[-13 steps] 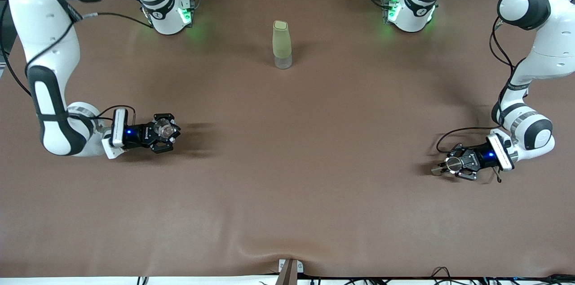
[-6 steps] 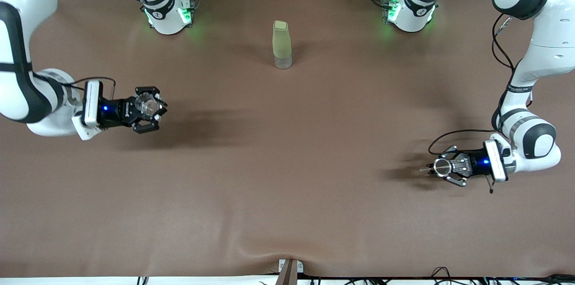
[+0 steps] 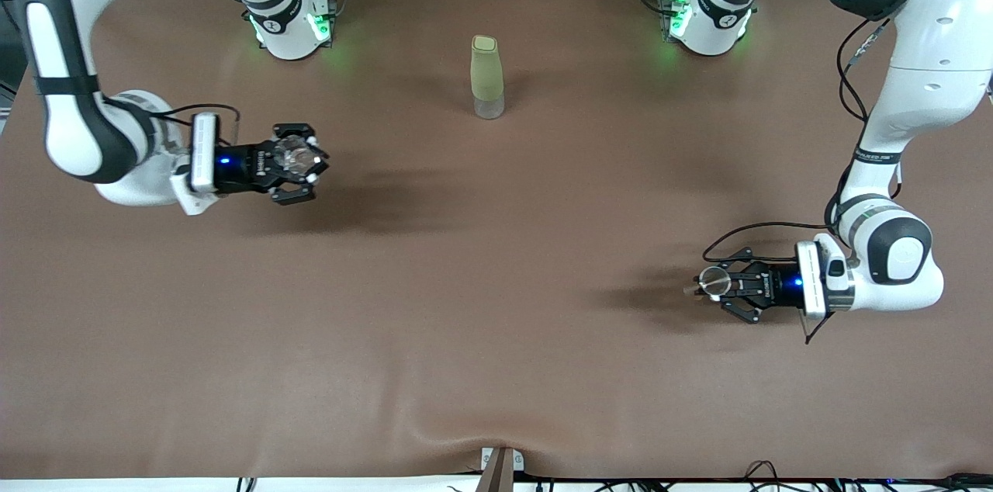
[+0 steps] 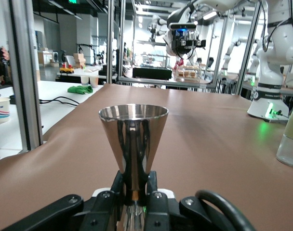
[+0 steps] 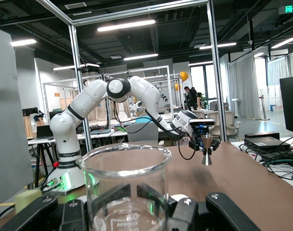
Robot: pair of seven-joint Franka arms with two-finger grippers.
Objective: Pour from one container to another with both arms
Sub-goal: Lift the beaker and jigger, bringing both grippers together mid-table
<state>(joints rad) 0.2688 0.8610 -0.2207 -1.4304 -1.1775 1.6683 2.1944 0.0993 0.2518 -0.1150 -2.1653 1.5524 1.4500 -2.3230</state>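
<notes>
Right, nearest the front camera, the left gripper (image 3: 717, 284) hangs over the brown table (image 3: 496, 321) toward the left arm's end, clenched on the stem of a steel jigger (image 3: 712, 282). In the left wrist view, that jigger (image 4: 133, 139) stands upright between the fingers, its mirrored cone flaring to an open rim. Up the table we go: the right gripper (image 3: 306, 161) is over the cloth toward the right arm's end, clamped around a clear glass beaker (image 3: 292, 156). The right wrist view shows the beaker (image 5: 125, 185) upright, its rim level, with the left gripper (image 5: 206, 144) and its jigger well apart. Farthest from the camera, between the two arm bases, a pale green bottle (image 3: 487, 77) stands upright on the table, clear at its base, touched by neither gripper.
</notes>
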